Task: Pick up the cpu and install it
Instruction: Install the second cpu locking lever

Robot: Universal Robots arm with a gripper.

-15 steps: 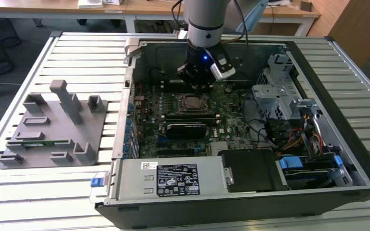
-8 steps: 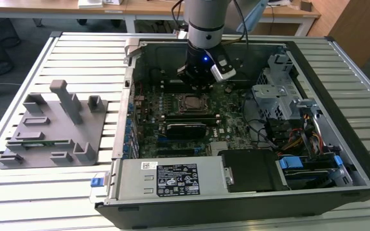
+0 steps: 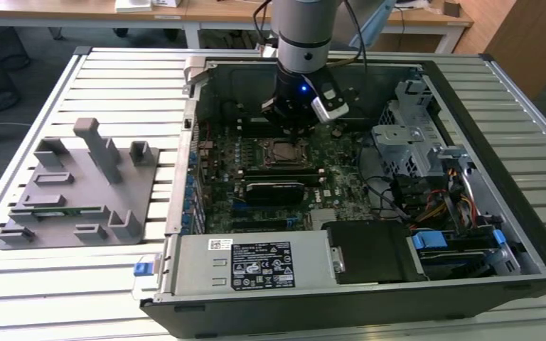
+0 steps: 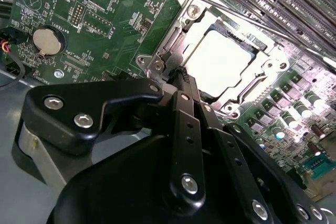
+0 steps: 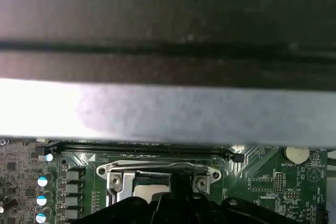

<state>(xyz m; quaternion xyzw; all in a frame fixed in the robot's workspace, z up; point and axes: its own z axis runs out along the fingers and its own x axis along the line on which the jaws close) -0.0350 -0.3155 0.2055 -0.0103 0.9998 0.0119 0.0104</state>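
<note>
The cpu (image 4: 224,60), a pale silver square, lies flat inside the metal socket frame (image 4: 265,69) on the green motherboard. My gripper (image 4: 181,74) hovers just over the frame's edge beside the cpu, its black fingers drawn together, shut on nothing. In the first wrist view a slice of the cpu (image 5: 149,186) shows within the socket frame (image 5: 118,169), with the gripper (image 5: 179,181) at its edge. In the exterior view the gripper (image 3: 292,125) hangs inside the open computer case, slightly behind the socket (image 3: 281,151).
A grey plastic fixture (image 3: 74,192) with upright posts lies on the slatted table at the exterior view's left, a green memory stick (image 3: 65,211) in it. Case walls (image 3: 190,142), a drive cage (image 3: 408,135), cables and the power supply (image 3: 254,263) surround the motherboard.
</note>
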